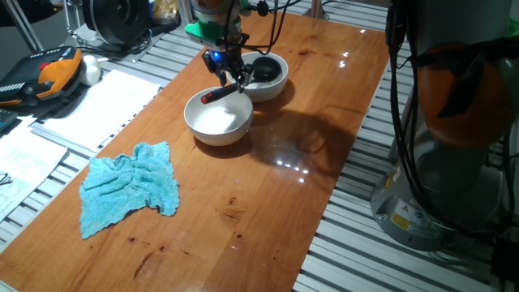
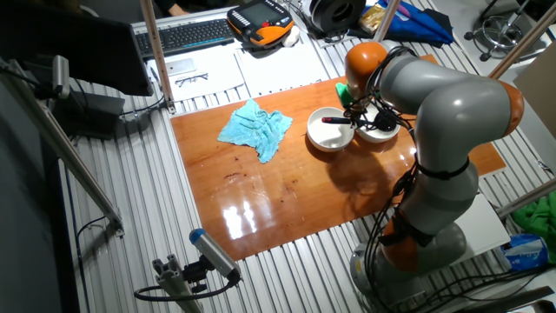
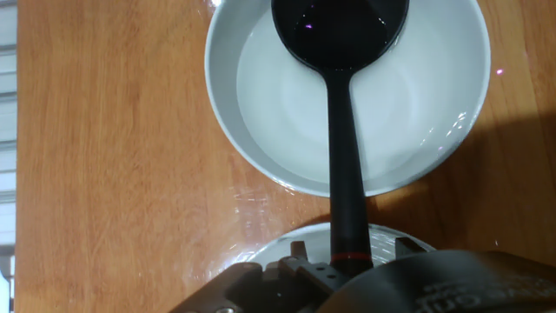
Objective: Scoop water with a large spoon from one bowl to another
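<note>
Left to right in one fixed view: near bowl, gripper above it, part open over the spoon handle, far bowl. The spoon's long axis runs away from the gripper; its scoop sits in the far bowl, water faint beneath.

Bright, uneven overhead light falls across both fixed views, leaving white glare spots on the glossy wooden table and a soft arm shadow beside the bowls. The hand view is sharp on the bowl, while the gripper body at its bottom edge is blurred and dark.
</note>
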`<action>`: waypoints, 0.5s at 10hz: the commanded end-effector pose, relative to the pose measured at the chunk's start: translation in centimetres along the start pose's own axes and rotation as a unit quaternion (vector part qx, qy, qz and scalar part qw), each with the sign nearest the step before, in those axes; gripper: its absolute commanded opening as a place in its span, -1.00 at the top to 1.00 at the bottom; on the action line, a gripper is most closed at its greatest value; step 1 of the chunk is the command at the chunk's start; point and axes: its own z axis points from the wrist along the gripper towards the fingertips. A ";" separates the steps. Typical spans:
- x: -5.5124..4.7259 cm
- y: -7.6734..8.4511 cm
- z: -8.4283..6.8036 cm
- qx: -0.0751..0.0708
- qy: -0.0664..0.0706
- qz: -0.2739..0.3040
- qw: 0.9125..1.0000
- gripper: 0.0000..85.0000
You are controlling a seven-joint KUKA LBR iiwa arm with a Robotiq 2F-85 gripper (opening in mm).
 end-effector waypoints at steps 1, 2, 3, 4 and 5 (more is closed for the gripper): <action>0.1 0.0 0.1 0.000 0.000 0.000 1.000 -0.20; 0.2 0.0 0.2 -0.001 0.000 0.001 1.000 -0.20; 0.3 -0.1 0.2 -0.001 0.000 0.001 1.000 -0.20; 0.3 -0.1 0.2 -0.001 -0.001 0.001 1.000 -0.20; 0.4 -0.1 0.3 -0.001 -0.001 0.001 1.000 -0.20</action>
